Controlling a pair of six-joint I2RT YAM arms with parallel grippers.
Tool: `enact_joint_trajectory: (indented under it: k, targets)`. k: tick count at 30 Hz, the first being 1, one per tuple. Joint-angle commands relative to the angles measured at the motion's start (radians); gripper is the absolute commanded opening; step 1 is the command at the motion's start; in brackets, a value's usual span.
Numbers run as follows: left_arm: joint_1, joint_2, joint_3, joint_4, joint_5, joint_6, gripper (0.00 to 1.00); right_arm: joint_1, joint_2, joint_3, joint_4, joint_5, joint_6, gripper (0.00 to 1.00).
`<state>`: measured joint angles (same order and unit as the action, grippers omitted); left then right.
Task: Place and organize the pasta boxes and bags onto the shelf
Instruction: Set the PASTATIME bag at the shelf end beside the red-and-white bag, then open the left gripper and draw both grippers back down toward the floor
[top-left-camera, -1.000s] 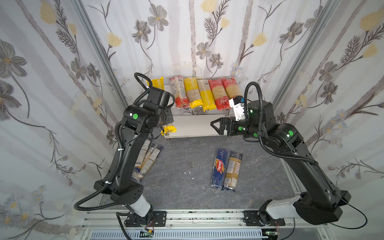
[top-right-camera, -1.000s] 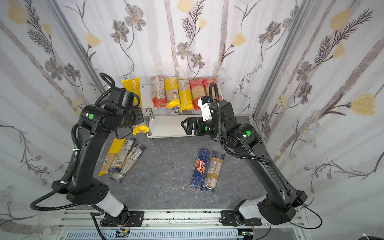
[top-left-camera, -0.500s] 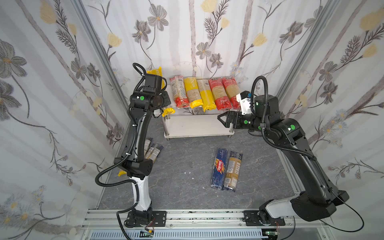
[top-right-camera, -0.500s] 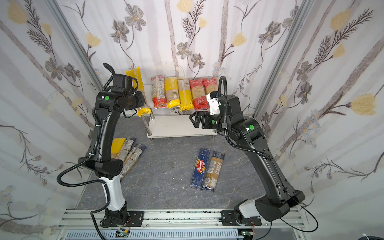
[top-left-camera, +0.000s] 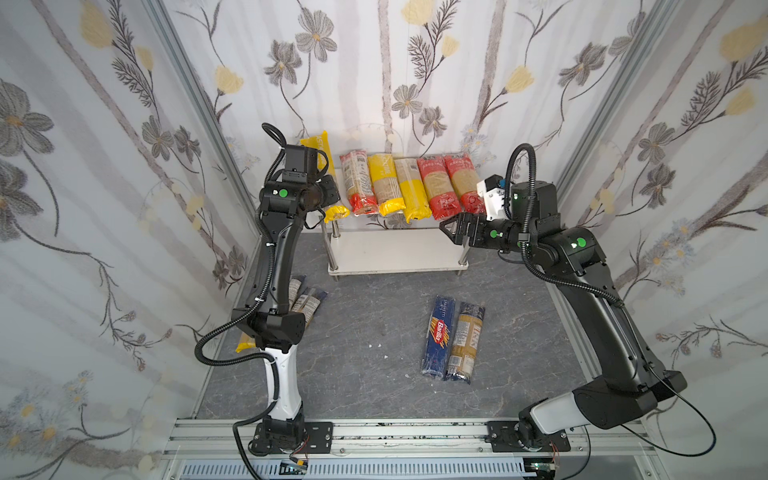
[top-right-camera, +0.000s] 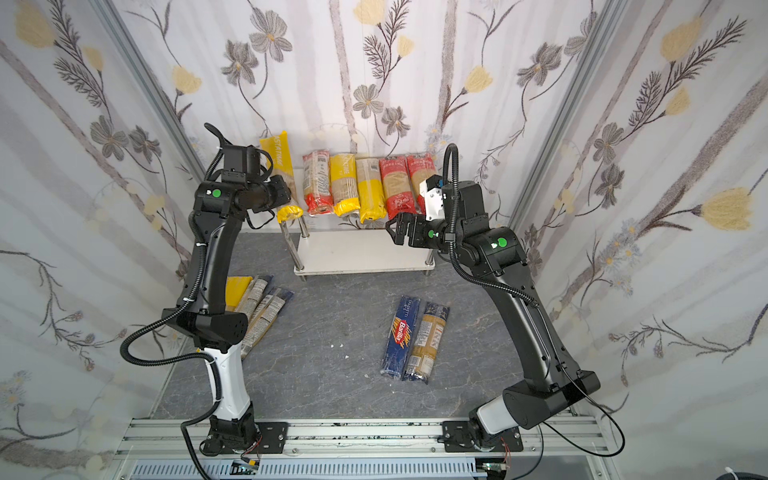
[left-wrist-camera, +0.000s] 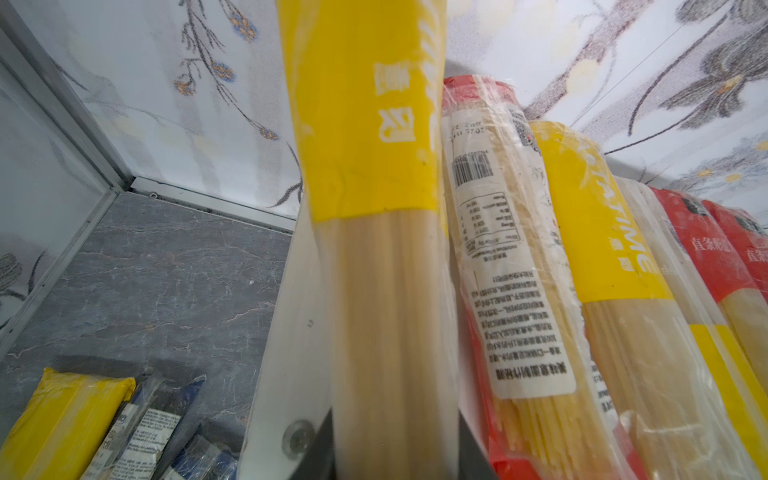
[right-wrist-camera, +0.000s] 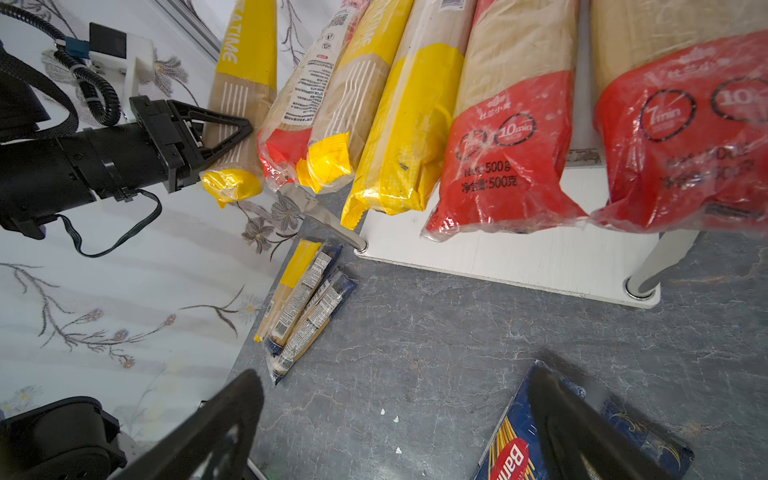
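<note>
Left gripper (right-wrist-camera: 232, 137) astride yellow pack (top-right-camera: 282, 166), grip unclear; long axis front-to-back, parallel to shelved packs (top-left-camera: 409, 187). Right gripper (top-left-camera: 451, 227) wide.

Spaghetti packs (top-left-camera: 409, 189) atop shelf (top-left-camera: 395, 253), others (top-left-camera: 453, 338) on floor (top-left-camera: 365, 332)

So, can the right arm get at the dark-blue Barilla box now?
Likely yes: the right fingers are open and empty, and the dark-blue cardboard Barilla box lies uncovered, only a clear spaghetti bag beside it.
</note>
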<state>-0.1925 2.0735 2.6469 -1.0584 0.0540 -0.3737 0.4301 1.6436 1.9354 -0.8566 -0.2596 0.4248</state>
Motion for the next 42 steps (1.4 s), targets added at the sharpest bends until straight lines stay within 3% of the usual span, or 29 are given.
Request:
enact_joint_trajectory:
  k: [1, 3, 11, 16, 22, 27, 36, 42]
  targets:
    - [0.002, 0.005, -0.006, 0.054, 0.011, -0.014, 0.64, -0.009, 0.004, 0.006, 0.010, -0.009, -0.016, 1.00]
    - [0.005, -0.006, -0.023, 0.052, 0.008, -0.021, 0.75, -0.013, 0.000, 0.006, 0.007, -0.008, -0.016, 1.00]
    - [0.007, -0.061, -0.039, 0.052, 0.002, -0.042, 0.85, -0.023, -0.010, 0.007, -0.003, 0.004, -0.018, 1.00]
    - [0.007, -0.125, -0.056, 0.052, 0.004, -0.045, 1.00, -0.023, -0.015, 0.006, -0.004, 0.020, -0.019, 1.00]
    - [-0.004, -0.232, -0.154, 0.052, -0.005, -0.034, 1.00, -0.022, -0.018, 0.007, -0.025, 0.034, -0.024, 1.00]
    - [-0.057, -0.331, -0.261, 0.052, -0.091, -0.015, 1.00, 0.004, -0.040, -0.014, -0.048, 0.098, -0.049, 1.00]
    - [-0.224, -0.562, -0.657, 0.077, -0.266, -0.057, 1.00, 0.142, -0.186, -0.313, 0.049, 0.221, 0.005, 1.00]
    - [-0.338, -0.834, -1.125, 0.233, -0.294, -0.190, 1.00, 0.229, -0.311, -0.617, 0.167, 0.244, 0.108, 1.00]
